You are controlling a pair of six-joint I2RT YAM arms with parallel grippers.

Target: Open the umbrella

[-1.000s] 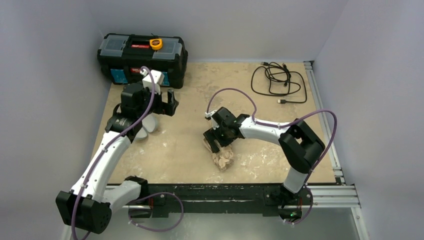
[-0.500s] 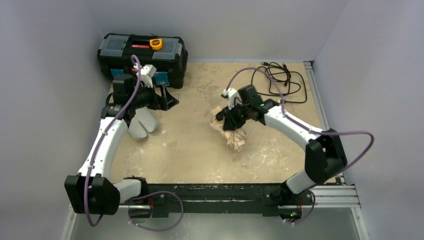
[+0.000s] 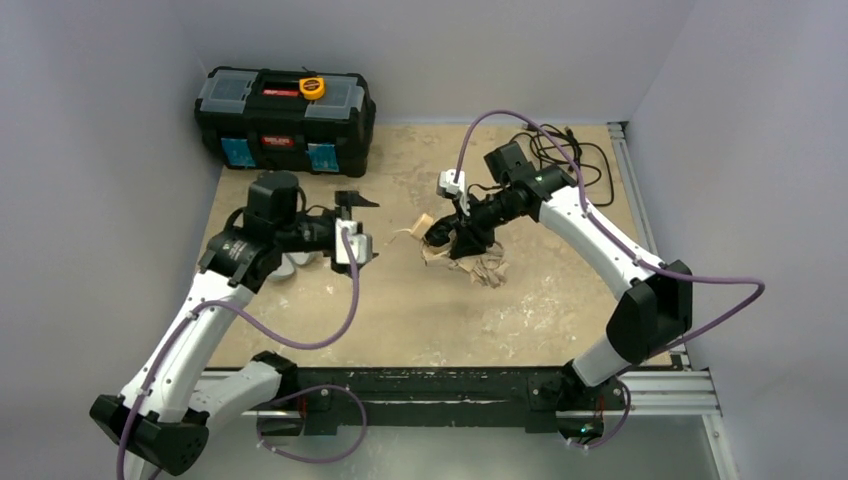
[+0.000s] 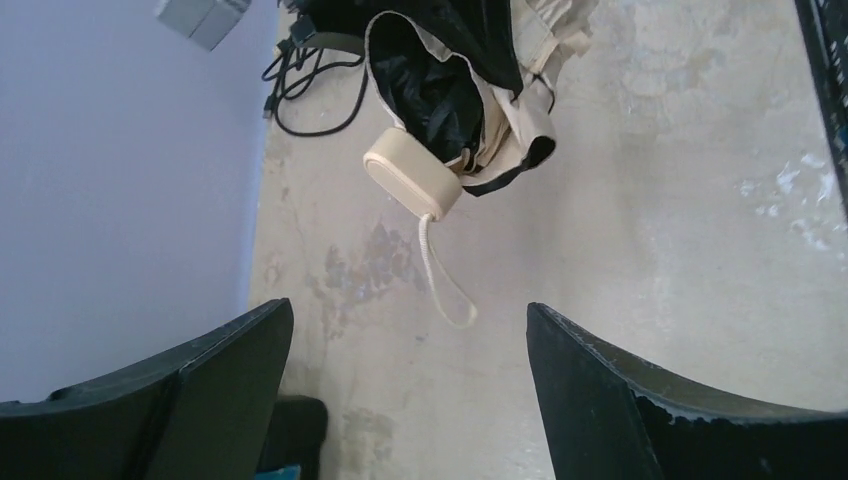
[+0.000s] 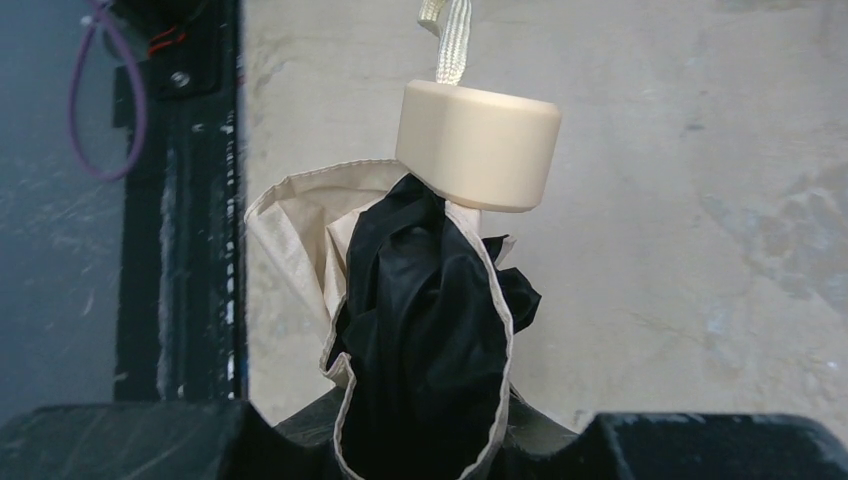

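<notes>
The umbrella (image 3: 487, 267) is a folded bundle of tan fabric with black lining, at mid-table. My right gripper (image 3: 453, 238) is shut on the bunched canopy (image 5: 430, 340). Beyond its jaws sticks out the pale rounded handle (image 5: 478, 145) with a cord strap. My left gripper (image 3: 361, 225) stands open a short way left of the umbrella, pointing at it. In the left wrist view the handle (image 4: 412, 175) and its strap loop (image 4: 446, 285) lie ahead of the left gripper (image 4: 410, 312), which holds nothing. The shaft is hidden in the fabric.
A black toolbox (image 3: 285, 105) with a yellow tape measure (image 3: 312, 86) on its lid stands at the back left. A limp grey-white sleeve (image 3: 291, 263) lies under the left arm. A coiled black cable (image 3: 552, 160) lies at the back right. Walls close in on three sides.
My right gripper shut on the umbrella and lifted it, handle now pointing left. My left gripper swung from near the toolbox toward the umbrella and narrowed slightly.
</notes>
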